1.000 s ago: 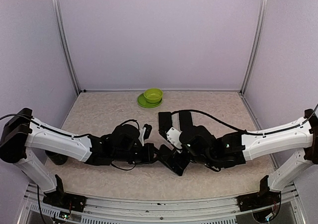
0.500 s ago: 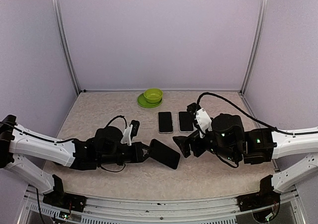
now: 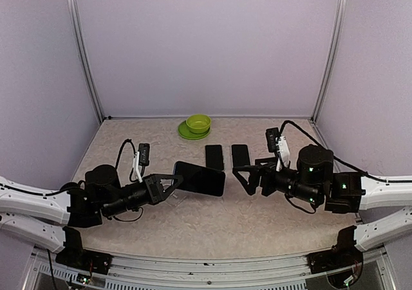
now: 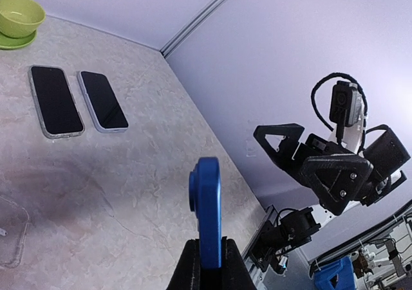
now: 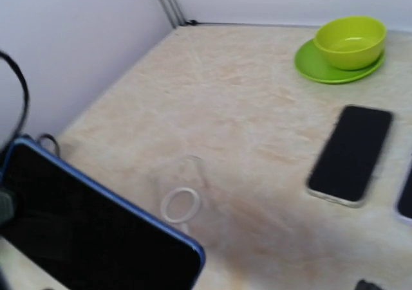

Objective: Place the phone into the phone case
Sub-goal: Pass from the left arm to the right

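left gripper [image 3: 166, 186] pinches the blue phone [image 3: 201, 179]; right gripper [image 3: 248, 177] gapes empty. lower it flat, squared over the clear case [image 5: 181, 203].

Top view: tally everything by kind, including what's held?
phones: 3 (blue-edged phone in left gripper; left flat phone; right flat phone)
clear phone case: 1
green bowl: 1
green plate: 1
Total: 6
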Robot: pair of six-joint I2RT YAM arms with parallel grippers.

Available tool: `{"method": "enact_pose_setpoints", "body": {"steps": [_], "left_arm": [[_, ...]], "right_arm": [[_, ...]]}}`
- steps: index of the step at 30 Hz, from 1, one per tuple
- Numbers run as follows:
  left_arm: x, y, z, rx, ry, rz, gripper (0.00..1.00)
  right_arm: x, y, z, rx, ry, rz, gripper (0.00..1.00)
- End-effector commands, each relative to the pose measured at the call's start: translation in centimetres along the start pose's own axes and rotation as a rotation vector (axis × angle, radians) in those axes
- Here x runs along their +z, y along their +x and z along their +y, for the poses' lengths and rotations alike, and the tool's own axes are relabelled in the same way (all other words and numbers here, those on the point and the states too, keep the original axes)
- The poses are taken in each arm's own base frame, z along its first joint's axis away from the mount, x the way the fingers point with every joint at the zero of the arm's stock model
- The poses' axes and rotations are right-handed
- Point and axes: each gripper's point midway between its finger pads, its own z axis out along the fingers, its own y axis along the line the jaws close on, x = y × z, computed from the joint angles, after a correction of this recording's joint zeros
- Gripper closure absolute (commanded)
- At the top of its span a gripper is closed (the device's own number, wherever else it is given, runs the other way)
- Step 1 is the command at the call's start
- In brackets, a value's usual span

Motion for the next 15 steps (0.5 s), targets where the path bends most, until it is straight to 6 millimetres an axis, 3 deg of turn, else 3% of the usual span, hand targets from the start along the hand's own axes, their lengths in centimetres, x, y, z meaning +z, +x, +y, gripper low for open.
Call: {"method": "enact_pose_setpoints", "body": {"steps": [1,10,15], "left_arm": [[-1.1,-2.8,-3.3,0.002,0.142,-0.116,1.0],[-2.0,-3.6,-4.6,0.014,0.207,-0.147,0.97],[-2.3,-3.8,-5.0,0.005,0.238,-0.16,1.0]], "right_arm": [[0.8,-0.1,2.4,0.104,-0.145,0.014,0.0],[2.2,0.9,5.0,0.144,-0.269,0.064,0.01],[2.7,1.2,6.4,0.158,-0.341,0.08,0.02]]}}
